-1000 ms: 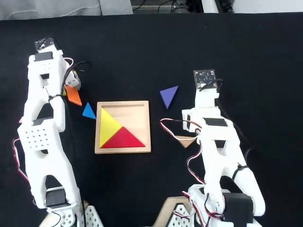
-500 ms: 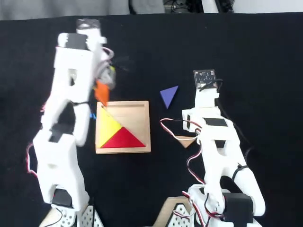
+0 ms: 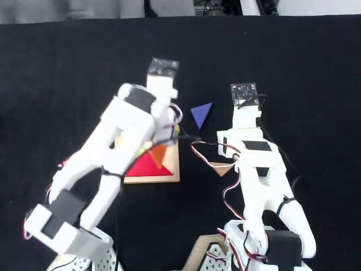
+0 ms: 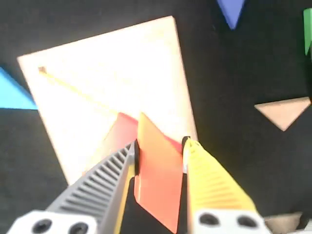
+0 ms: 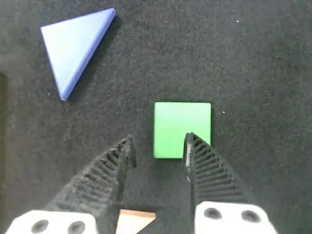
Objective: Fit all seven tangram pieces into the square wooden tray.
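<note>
**A:** Why does the left gripper point(image 4: 161, 144) hold the orange parallelogram point(image 4: 158, 190) in such a way?

**B:** Its fingers are clamped on two opposite edges of the piece, so the flat face is free. I think this is for laying it down flat. It hangs above the square wooden tray point(image 4: 112, 73), over the red triangle point(image 4: 122, 129), and it looks tilted.

**A:** Is there room inside?

**B:** Yes. A large part of the tray floor beside the red triangle is bare wood. But the rim is close to the piece on one side, so a corner could catch on it when it goes down.

**A:** And the right gripper point(image 5: 157, 146)?

**B:** Its fingers are apart, above the black table point(image 5: 253, 48). The green square point(image 5: 182, 127) lies just ahead of the tips and is not touched. I judge it waits there so that the arms do not meet.

**A:** The other pieces?

**B:** The indigo triangle point(image 5: 73, 44) and the tan triangle point(image 4: 282, 111) lie on the table outside the tray. The light blue triangle point(image 4: 12, 92) is at the opposite side.
</note>
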`<state>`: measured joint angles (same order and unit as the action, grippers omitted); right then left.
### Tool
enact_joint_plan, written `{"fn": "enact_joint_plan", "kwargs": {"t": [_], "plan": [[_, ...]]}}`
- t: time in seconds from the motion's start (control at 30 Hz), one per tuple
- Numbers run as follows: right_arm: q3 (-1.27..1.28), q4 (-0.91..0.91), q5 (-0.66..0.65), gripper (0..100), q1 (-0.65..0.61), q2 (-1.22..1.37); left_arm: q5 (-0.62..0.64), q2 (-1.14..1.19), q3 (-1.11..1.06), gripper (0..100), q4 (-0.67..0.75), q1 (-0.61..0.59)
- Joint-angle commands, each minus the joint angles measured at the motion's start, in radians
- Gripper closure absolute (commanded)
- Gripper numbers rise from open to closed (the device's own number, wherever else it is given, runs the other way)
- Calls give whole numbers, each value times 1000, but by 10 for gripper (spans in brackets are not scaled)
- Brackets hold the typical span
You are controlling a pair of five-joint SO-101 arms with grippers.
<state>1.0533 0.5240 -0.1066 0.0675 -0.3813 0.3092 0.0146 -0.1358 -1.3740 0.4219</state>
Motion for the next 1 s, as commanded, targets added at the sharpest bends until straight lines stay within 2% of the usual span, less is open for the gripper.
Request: {"fn": "enact_joint_plan", "kwargs": {"t": [0.0, 0.17, 0.23, 0.4, 0.87, 0.97], "plan": [[-30, -12, 15, 832, 34, -44, 164, -110, -214, 873, 269, 16], [-30, -12, 11, 832, 34, -44, 250, -120, -377, 870, 474, 16], [-30, -12, 11, 832, 32, -44, 298, -120, -406, 870, 519, 16], [-31, -12, 11, 832, 32, -44, 308, -118, -453, 870, 592, 22], [-31, -12, 11, 832, 32, -44, 308, -118, -478, 868, 603, 24], [-31, -12, 11, 832, 32, -44, 308, -118, -484, 816, 601, 24]]}}
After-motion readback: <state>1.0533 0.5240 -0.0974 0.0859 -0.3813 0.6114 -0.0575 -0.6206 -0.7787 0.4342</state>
